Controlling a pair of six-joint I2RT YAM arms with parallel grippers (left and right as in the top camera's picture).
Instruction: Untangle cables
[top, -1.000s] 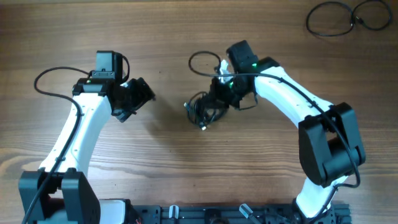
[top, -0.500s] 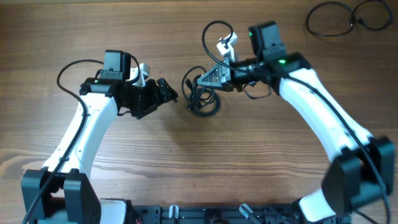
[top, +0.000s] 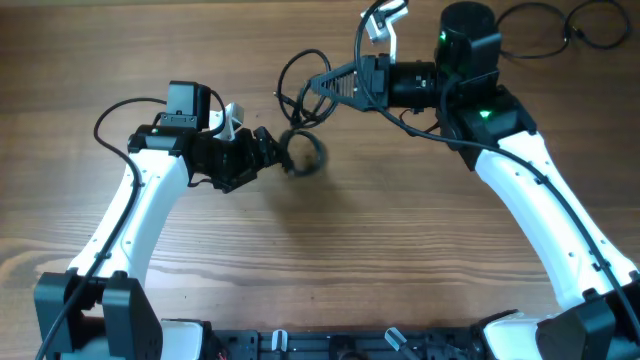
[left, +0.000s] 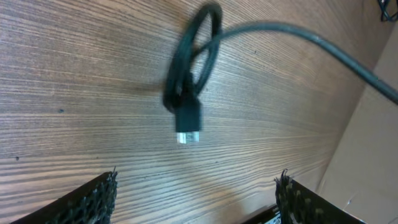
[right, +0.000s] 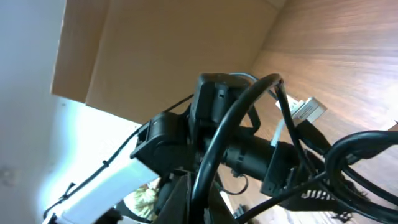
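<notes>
Cables (top: 320, 80): one tangled bunch, two loose loops (top: 572, 30)

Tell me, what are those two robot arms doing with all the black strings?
They are sorting out a tangle of thin black cables. The right gripper is shut on the bunch and seems to hold it up off the wooden table. One loop with a plug on its end dangles lower down. The left gripper is open right beside that loop, but it is not gripping it yet.
</notes>
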